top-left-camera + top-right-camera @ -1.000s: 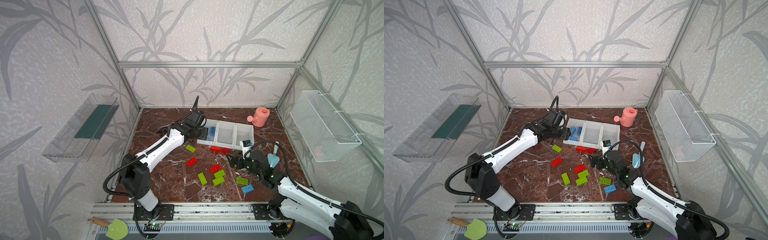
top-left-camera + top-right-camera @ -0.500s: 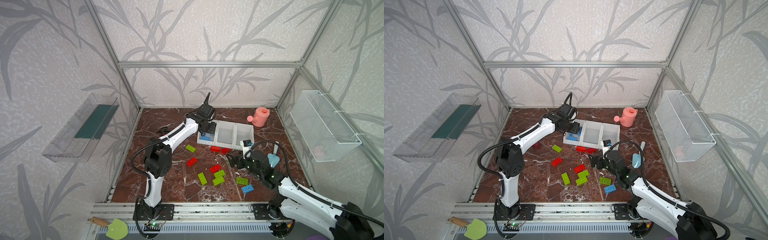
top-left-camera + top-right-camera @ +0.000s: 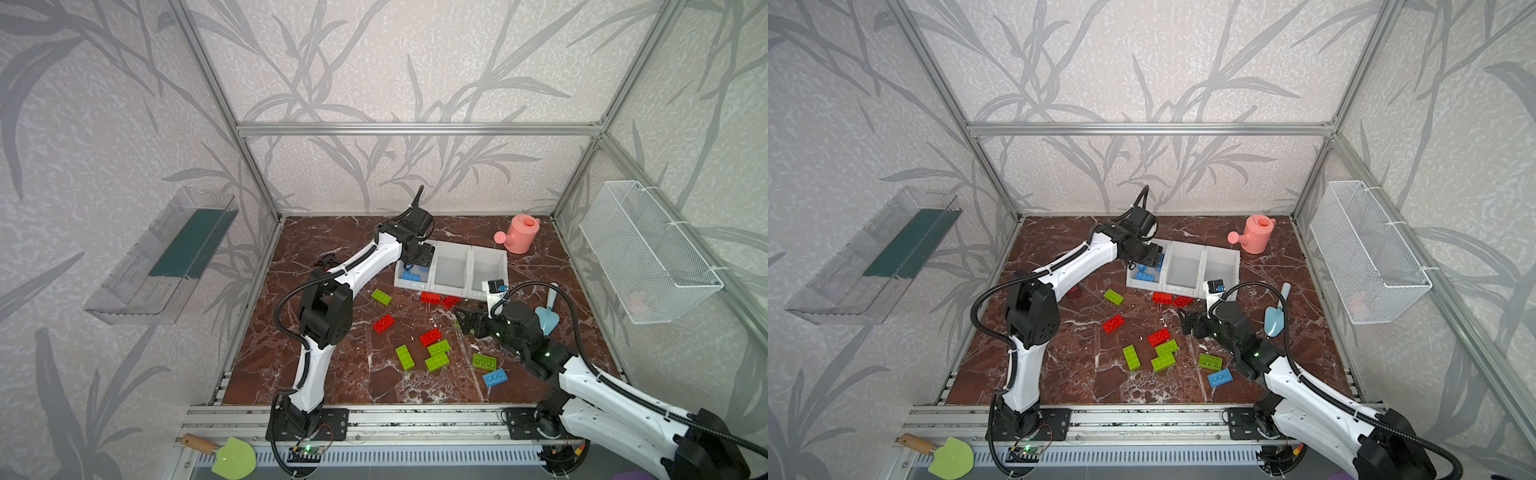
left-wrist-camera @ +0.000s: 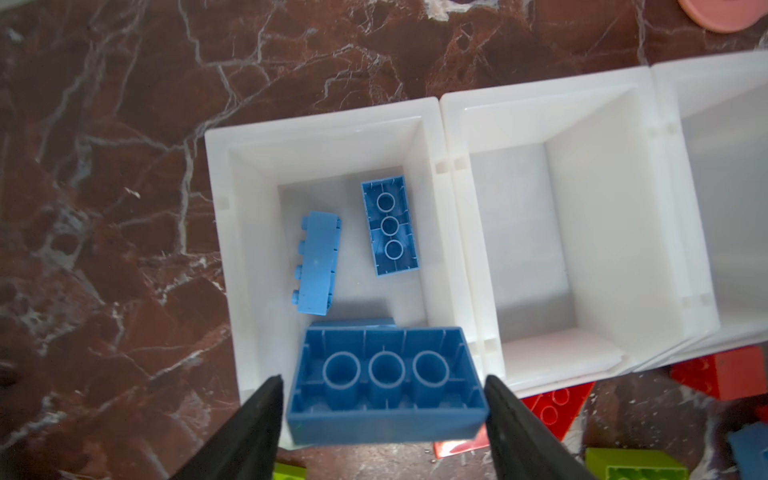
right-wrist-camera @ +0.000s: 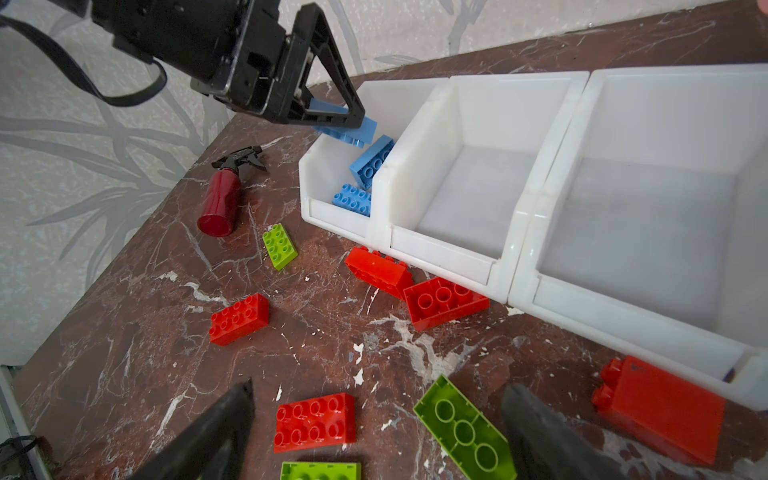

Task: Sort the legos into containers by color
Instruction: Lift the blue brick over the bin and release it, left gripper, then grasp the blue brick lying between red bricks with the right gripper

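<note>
Over the end container, blue lego, within parted left tool

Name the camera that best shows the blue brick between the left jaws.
The left wrist view: the blue brick fills the foreground, underside showing. The right wrist view catches only one edge; both top views are too distant to make it out.

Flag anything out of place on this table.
A red spray bottle lies toppled on its side beside the bin with blue bricks. A pink watering can and a blue trowel also sit on the table, though neither is sortable.
</note>
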